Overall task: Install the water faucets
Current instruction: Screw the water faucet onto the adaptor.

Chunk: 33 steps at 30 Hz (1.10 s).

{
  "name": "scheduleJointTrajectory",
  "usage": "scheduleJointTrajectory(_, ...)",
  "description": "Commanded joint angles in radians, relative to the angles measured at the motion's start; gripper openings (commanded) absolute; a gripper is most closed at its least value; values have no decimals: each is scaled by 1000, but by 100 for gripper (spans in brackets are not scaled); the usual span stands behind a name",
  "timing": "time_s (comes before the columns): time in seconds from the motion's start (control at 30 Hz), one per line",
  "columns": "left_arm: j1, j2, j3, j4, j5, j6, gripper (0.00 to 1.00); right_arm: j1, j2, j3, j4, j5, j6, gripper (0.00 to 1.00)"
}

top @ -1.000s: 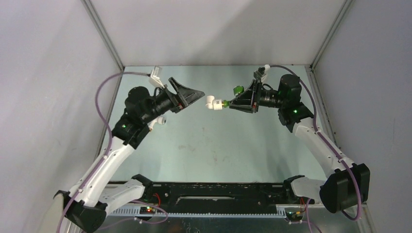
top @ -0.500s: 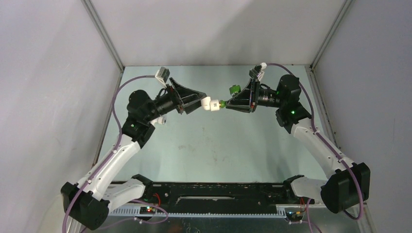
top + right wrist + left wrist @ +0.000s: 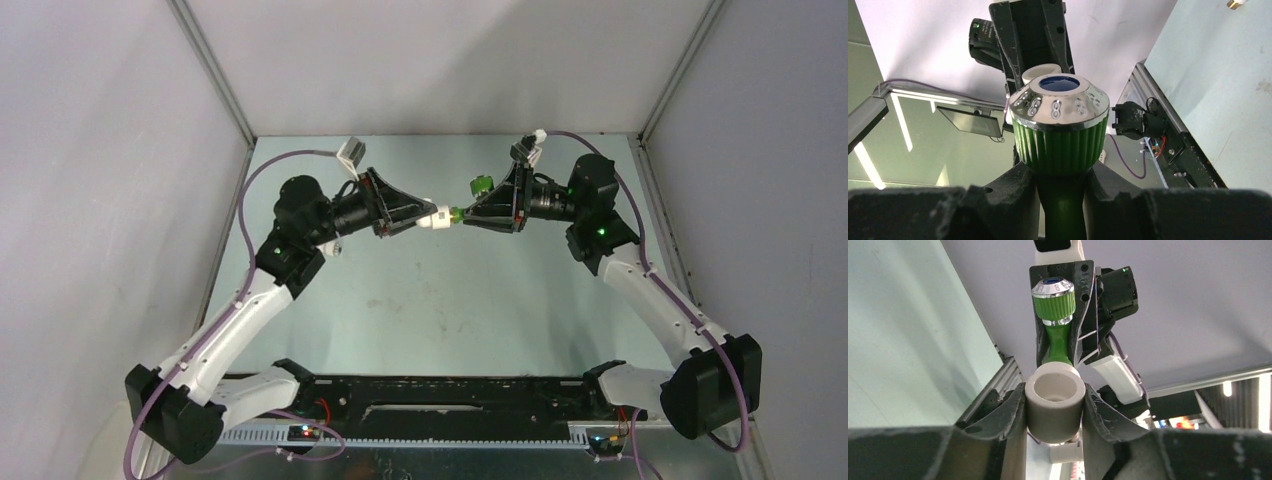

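The bright green water faucet (image 3: 457,213) is held in mid-air above the table's back middle, with my right gripper (image 3: 466,214) shut on its stem. In the right wrist view its ribbed green knob (image 3: 1060,131) with a chrome cap stands just above the fingers (image 3: 1013,190). A short white pipe fitting (image 3: 436,216) sits on the faucet's end. My left gripper (image 3: 428,217) is shut on that fitting, and both fingers press its sides in the left wrist view (image 3: 1055,407). There the green faucet (image 3: 1055,335) shows behind the fitting's open mouth. The white faucet is not clearly seen.
A small white part (image 3: 334,246) lies on the table under the left arm; a white piece (image 3: 1066,452) shows below the jaws. A small brass piece (image 3: 1236,3) lies far off on the table. Grey walls and metal rails (image 3: 225,95) close in three sides.
My left gripper moved right to the white fitting and closed on it. The right gripper shifted slightly up and left with the green faucet, then held still.
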<state>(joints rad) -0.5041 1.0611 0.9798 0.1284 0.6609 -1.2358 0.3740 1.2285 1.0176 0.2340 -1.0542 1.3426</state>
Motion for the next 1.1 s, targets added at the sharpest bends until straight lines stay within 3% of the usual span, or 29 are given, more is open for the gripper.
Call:
scheduleJointTrajectory(0.0, -25, -33, 78, -72, -21, 160, 3, 8, 0, 28, -40, 8, -17, 0)
scheduleJointTrajectory(0.13, -51, -36, 131, -165, -59, 312, 0, 18, 10, 75, -162, 9, -87, 0)
scheduleJointTrajectory(0.33, -73, -40, 190, -265, -49, 632, 0, 22, 13, 75, -181, 3, -75, 0)
scheduleJointTrajectory(0.5, -193, -113, 192, -330, -173, 1090, 0, 40, 19, 75, -173, -6, -47, 0)
scheduleJointTrajectory(0.6, -266, -149, 190, -385, -152, 1430, 0, 54, 21, 76, -174, -3, -38, 0)
scheduleJointTrajectory(0.7, -353, -161, 233, -484, -227, 1765, 0, 65, 22, 76, -182, 1, -38, 0)
scheduleJointTrajectory(0.8, -475, -165, 269, -582, -382, 2072, 0, 70, 25, 75, -176, 5, -31, 0)
scheduleJointTrajectory(0.87, -582, -164, 279, -600, -557, 2237, 0, 70, 26, 76, -171, 4, -25, 0)
scheduleJointTrajectory(1.07, -855, -134, 175, -466, -1096, 2706, 0, 73, 31, 76, -173, 8, -22, 0)
